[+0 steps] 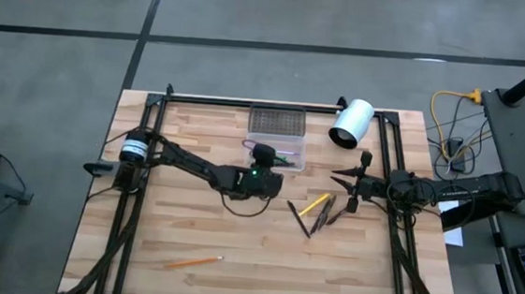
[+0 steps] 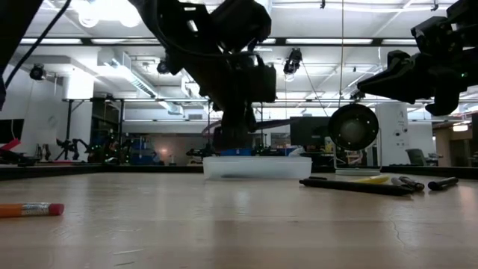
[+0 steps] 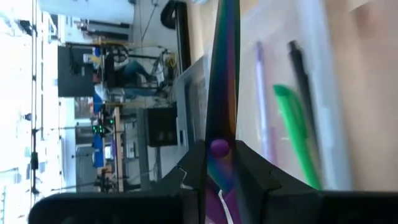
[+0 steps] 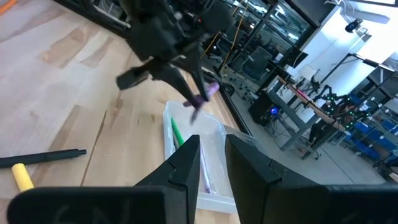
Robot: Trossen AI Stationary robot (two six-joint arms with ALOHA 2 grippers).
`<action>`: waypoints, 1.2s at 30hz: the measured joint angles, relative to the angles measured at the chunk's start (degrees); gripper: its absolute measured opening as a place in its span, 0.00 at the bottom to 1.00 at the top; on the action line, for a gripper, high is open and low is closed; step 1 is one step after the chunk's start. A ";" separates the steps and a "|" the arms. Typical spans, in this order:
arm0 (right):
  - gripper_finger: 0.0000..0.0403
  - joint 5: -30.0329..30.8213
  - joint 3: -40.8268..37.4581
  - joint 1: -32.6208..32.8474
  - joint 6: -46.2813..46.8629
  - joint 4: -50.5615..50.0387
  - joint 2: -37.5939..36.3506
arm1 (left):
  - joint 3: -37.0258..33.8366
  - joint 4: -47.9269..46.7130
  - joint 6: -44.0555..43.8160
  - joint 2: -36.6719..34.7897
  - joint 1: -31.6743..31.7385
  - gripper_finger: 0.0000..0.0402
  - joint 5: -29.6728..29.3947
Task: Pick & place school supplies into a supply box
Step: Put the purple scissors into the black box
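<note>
Fingers (image 3: 249, 180) of the left gripper (image 1: 264, 154) are clenched on the purple-handled scissors (image 3: 222, 93), held over the supply box (image 1: 277, 141), where a green pen (image 3: 297, 134) already lies. Pens and a yellow pencil (image 1: 314, 206) rest on the table (image 1: 191, 226) near the right gripper (image 1: 349, 180), whose fingers are narrowly parted and hold nothing.

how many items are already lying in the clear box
3 lie in the supply box, seen from the left wrist: a green pen, a dark pen and a pale purple stick. The scissors may hide more.
</note>
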 joint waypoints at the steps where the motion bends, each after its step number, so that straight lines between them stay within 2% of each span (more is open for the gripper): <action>1: 0.17 0.00 0.00 0.00 0.00 -0.02 0.01 | 0.00 0.12 0.01 0.00 0.49 0.08 0.00; 4: 0.17 0.00 0.00 0.00 0.00 -0.01 0.01 | 0.00 1.10 -0.02 0.00 2.01 0.08 0.85; 9: 0.17 0.00 0.00 0.00 0.01 0.00 0.02 | 0.00 1.60 2.59 0.02 3.91 0.08 7.57; 16: 0.17 0.00 0.00 0.00 0.00 -0.01 0.02 | 0.00 2.61 4.35 0.03 5.09 0.08 8.03; 23: 0.17 0.00 0.00 0.00 -0.04 -0.01 0.02 | 0.00 2.65 5.77 0.03 5.09 0.09 11.17; 31: 0.17 0.00 0.00 0.00 -0.04 -0.01 0.07 | 0.00 2.63 5.74 0.03 5.38 0.25 11.10; 36: 0.17 0.00 0.00 0.00 -0.04 0.00 0.04 | 0.00 2.64 5.53 0.03 5.35 0.28 11.10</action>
